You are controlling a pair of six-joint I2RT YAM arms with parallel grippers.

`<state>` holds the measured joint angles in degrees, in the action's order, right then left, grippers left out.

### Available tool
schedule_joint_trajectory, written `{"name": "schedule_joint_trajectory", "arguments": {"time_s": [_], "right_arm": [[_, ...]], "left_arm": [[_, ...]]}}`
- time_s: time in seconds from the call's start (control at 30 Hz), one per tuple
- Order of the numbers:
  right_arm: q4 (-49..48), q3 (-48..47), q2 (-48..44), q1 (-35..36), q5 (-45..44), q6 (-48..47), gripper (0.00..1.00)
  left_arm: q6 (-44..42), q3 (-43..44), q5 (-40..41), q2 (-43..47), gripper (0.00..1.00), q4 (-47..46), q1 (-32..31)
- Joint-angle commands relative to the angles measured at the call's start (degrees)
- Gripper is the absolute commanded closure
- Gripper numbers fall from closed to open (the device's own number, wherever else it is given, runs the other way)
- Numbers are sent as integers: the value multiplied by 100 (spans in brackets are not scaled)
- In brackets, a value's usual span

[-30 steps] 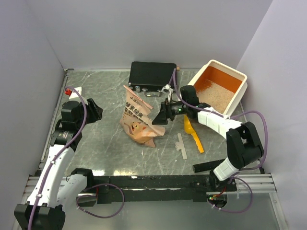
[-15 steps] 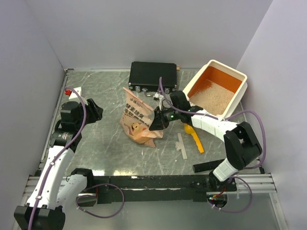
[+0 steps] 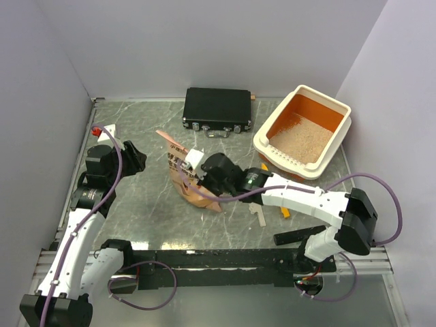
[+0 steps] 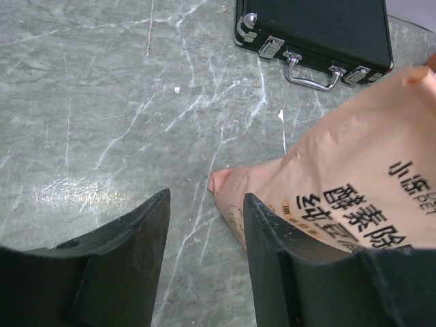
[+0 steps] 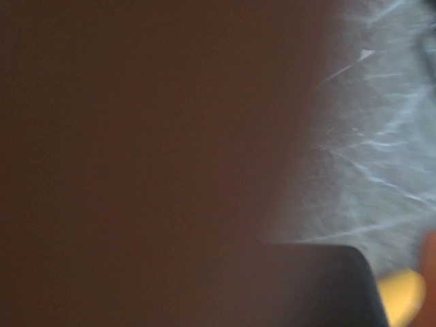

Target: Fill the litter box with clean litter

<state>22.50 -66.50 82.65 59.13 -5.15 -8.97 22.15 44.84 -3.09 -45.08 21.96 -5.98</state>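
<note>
From above, the right gripper (image 3: 189,172) reaches over to the left and sits on the top of the paper bag (image 3: 204,196), in the middle of the table (image 3: 143,204). Its jaws are squeezed tight, and they look to be pinching the bag's paper. The litter box (image 3: 337,146) is at the far right, well apart from the bag.

To do this step well, I think the arm should keep a firm pinch and lift slowly. It should carry the bag over the orange inside of the box, and only then tip the mouth down, so no grains land on the table.

The clean litter (image 3: 300,142) covers the near part of the box floor, next to the grille (image 3: 283,158). The far part is bare orange. I cannot tell how much is in the bag. The black case (image 3: 216,109) at the far side is closed.

In the left wrist view, the left gripper (image 4: 204,266) has its jaws apart and holds nothing. A corner of the bag lies just past them.

The right wrist view is nearly all dark brown, with something pressed close to the lens. One dark jaw finger shows at the bottom.
</note>
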Motion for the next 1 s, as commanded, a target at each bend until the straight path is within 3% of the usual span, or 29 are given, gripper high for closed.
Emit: {"name": "schedule_joint_trajectory", "arguments": {"time_s": [0.0,0.07,0.13,0.2,0.3,0.47,0.5,0.6,0.7,0.8,0.93,0.97], "right_arm": [[-719,-662,-206,528,-2488,-998,100],[-1480,-505,-83,817,-3434,-1246,100],[-1923,-14,161,959,-3764,-1414,100],[-1716,145,496,1091,-4037,-943,100],[-1591,286,840,1214,-3916,-379,100],[-1152,41,621,1215,-3748,-140,100],[-943,-125,481,1206,-3713,-105,95],[-503,-530,209,1206,-3616,-44,62],[113,-872,-186,1206,-3625,18,44],[675,-1137,-730,1109,-3379,132,36],[1466,-1339,-1356,654,-2660,255,36],[1746,-1357,-1444,252,-2075,334,39]], "left_arm": [[35,-1,133,131,48,-86,-17],[26,7,151,131,48,-69,-17],[43,7,195,122,48,-60,-17],[44,7,221,122,48,-51,-26],[44,16,239,148,48,-51,-44],[44,25,265,113,48,-16,-61],[52,34,265,113,48,-16,-53],[44,16,292,131,48,-25,-53],[44,16,283,122,48,-16,-53],[35,25,265,113,48,-16,-61],[44,25,248,78,48,-16,-61],[44,25,248,87,48,-16,-61]]}}
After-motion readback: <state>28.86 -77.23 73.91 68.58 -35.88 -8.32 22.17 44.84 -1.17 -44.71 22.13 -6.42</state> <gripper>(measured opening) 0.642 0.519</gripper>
